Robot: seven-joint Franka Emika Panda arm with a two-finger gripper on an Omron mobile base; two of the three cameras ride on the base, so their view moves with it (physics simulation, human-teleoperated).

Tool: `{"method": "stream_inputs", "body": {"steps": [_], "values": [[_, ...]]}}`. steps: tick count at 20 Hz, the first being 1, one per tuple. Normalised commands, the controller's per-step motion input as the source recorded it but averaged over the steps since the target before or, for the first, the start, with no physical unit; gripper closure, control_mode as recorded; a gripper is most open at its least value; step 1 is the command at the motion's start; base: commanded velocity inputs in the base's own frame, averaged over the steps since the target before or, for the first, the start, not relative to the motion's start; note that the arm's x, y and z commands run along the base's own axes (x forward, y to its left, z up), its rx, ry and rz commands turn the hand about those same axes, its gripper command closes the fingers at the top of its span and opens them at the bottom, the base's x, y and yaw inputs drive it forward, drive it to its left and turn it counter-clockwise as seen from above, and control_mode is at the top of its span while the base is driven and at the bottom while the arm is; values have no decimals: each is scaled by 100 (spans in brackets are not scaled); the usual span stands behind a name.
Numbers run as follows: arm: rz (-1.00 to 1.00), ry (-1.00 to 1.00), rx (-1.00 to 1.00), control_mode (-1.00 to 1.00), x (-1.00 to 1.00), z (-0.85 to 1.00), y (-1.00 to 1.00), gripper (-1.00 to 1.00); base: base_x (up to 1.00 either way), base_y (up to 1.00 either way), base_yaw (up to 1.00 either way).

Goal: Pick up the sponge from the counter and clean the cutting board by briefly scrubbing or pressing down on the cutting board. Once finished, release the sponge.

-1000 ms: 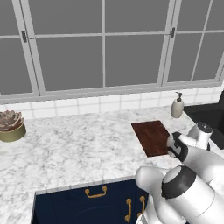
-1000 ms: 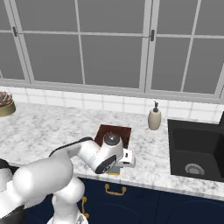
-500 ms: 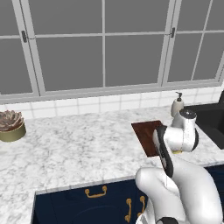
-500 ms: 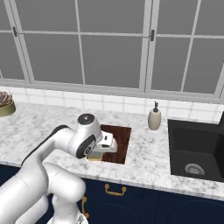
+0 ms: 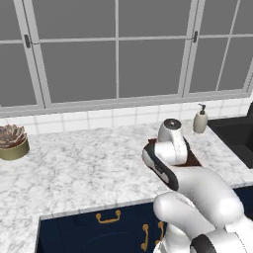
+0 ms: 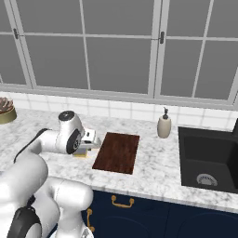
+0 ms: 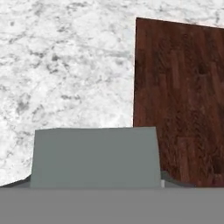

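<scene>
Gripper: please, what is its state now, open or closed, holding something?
Gripper: over the sponge, beside the cutting board; open or closed, it cannot be told.

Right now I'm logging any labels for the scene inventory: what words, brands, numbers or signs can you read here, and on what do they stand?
None: no readable text shows in any view.
Soap dispenser: plain, no label.
Cutting board: bare wood grain.
Sponge: plain grey-green top.
Counter: marbled veining only.
Plant pot: no marking.
</scene>
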Motion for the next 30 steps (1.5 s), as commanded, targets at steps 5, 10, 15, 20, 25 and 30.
{"method": "stream_inputs", "body": {"steps": [5,10,15,20,25,30], "values": [[21,19,3,-100,55,0,100,100,0,0,0],[8,2,0,-100,37,0,41,100,0,0,0],[0,0,0,-100,7,0,1,100,0,0,0],[0,0,0,-100,0,-1,9,-100,0,0,0],[0,0,0,-100,0,-6,4,-100,0,0,0],[0,0,-1,-100,-4,23,0,-100,0,0,0]]}}
